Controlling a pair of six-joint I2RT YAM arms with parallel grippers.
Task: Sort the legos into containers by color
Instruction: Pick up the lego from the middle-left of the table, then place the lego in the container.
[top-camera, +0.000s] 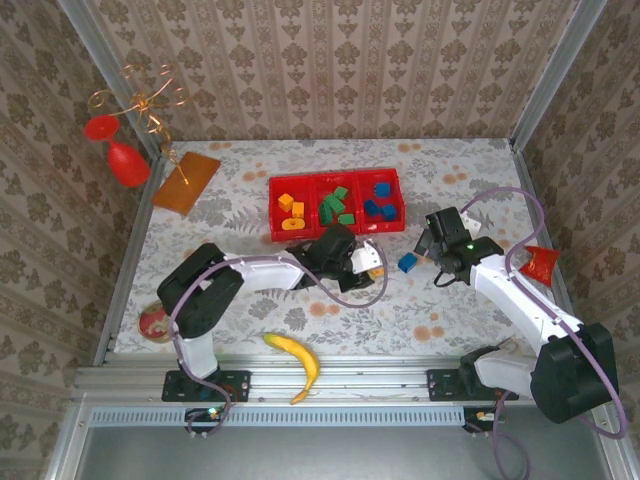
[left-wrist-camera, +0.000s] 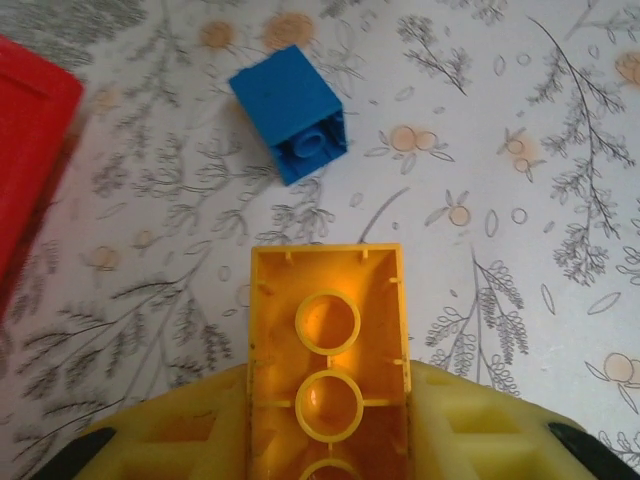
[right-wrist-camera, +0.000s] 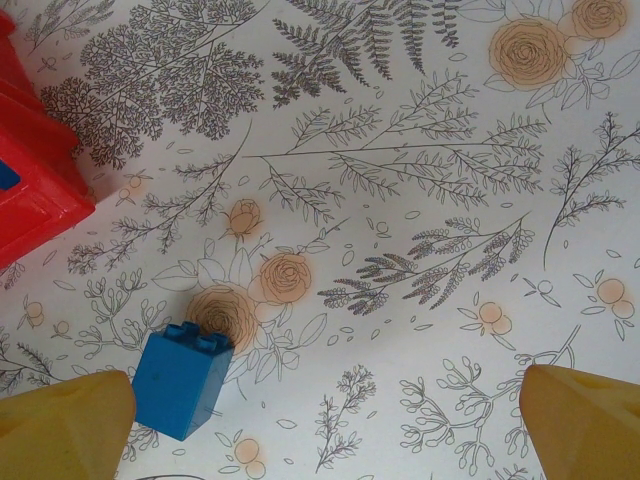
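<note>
Orange brick gripped on the left, blue one waiting under the right

Orange brick (left-wrist-camera: 328, 360) is clenched in the left hand (top-camera: 362, 258), hollow underside to the wrist camera, just off the near edge of the red tray (top-camera: 306, 190) that sits toward the desk's (top-camera: 230, 220) far edge. My read of the step: delivery to the tray's left compartment, where the orange pieces lie; green sits in the middle, blue on the right. Next comes a lift over the near wall, then a release. The right hand (right-wrist-camera: 325, 420) hangs released, jaws wide, over the blue brick (right-wrist-camera: 183, 380), which lies on its side off the tray's near right corner. It should centre before dropping. No brand or writing readable.
</note>
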